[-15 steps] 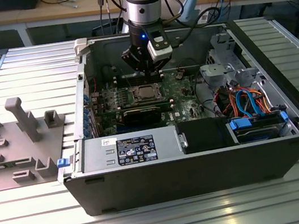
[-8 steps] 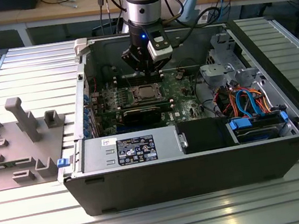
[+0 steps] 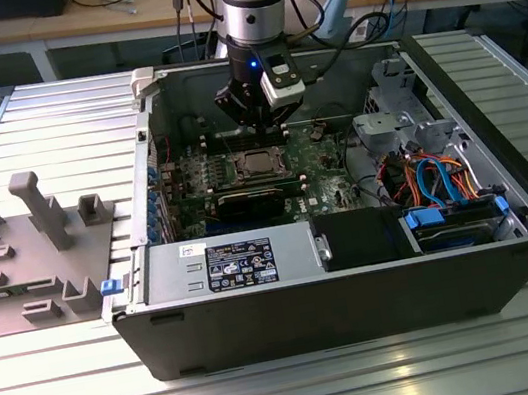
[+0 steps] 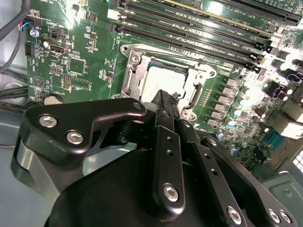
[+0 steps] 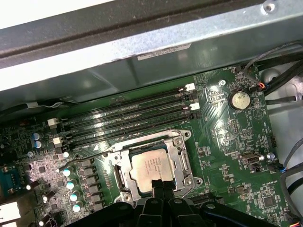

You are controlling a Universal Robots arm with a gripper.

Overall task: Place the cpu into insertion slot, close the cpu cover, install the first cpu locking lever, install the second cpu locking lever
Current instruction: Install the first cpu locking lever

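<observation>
- Above the green motherboard (image 3: 322,152), inside the open black computer case (image 3: 361,293), the gripper (image 3: 253,118) was held, its fingers drawn together with nothing between them.
- Just beside the fingertips (image 5: 162,185), the cpu (image 5: 151,165) was seen seated in the insertion slot (image 5: 124,174).
- Around the cpu, the cpu cover (image 4: 134,73) was laid flat, framing its silvery face.
- Beyond the slot, long black memory slots (image 5: 128,118) were lined up.
</observation>
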